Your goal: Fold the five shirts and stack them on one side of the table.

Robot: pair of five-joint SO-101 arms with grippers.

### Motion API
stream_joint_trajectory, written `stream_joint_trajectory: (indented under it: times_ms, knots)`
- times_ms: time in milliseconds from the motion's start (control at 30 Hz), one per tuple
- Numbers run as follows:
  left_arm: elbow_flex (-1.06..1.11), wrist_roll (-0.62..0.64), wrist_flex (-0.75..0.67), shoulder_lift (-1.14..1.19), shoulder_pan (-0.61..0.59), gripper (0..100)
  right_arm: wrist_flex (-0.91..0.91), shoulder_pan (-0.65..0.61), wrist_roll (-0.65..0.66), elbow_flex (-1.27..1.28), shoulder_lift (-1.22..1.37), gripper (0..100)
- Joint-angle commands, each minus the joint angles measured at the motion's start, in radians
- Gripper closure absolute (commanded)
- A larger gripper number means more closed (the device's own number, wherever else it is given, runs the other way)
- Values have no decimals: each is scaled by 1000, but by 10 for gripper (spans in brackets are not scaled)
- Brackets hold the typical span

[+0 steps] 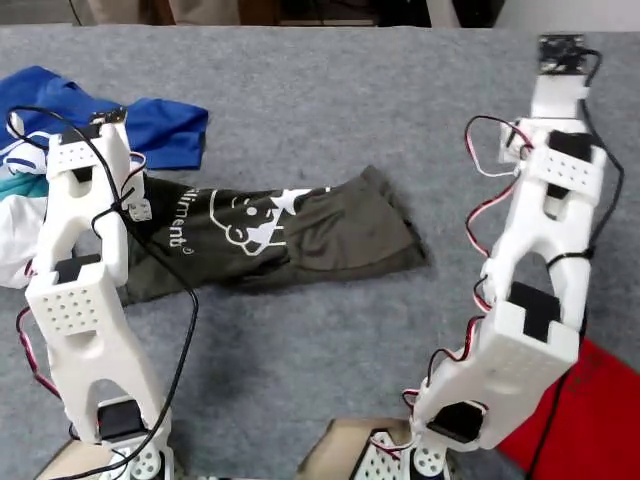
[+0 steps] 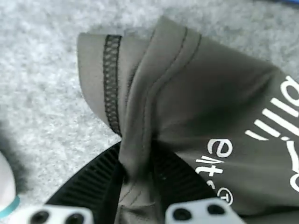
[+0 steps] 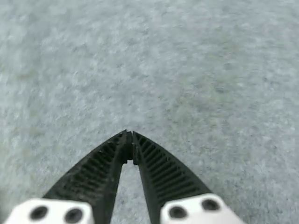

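Olive shirt [image 1: 290, 235] lies mid-desk, stretched left to right, partly doubled over, print up. Left end effector [image 2: 136, 175] clamped on bunched hem fold at shirt's left end. Right end effector [image 3: 129, 140] closed, holding nothing, above grey desk [image 1: 330, 110] at far right. Blue shirt [image 1: 160, 125] and white shirt [image 1: 15, 230] heaped far left. Red cloth [image 1: 590, 410] at near right corner.

Assessment: fabric light, limp, not fragile. Likely to sag when lifted and drag on rough desk surface. Best hold: stitched hems or corners.
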Motion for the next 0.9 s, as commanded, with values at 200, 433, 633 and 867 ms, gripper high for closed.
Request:
stream_joint_trajectory:
  times_ms: [200, 433, 633, 867]
  knots:
    - [-322, 61, 288, -7, 152, 981, -176, 130, -84, -59, 105, 993]
    - [-506, 222, 347, -48, 439, 981, -187, 150, -103, -133, 189, 993]
    - [-508, 285, 345, -102, 718, 981, -95, 150, -103, -265, 272, 993]
    - [-675, 379, 342, -94, 891, 981, -8, 150, -103, -378, 338, 993]
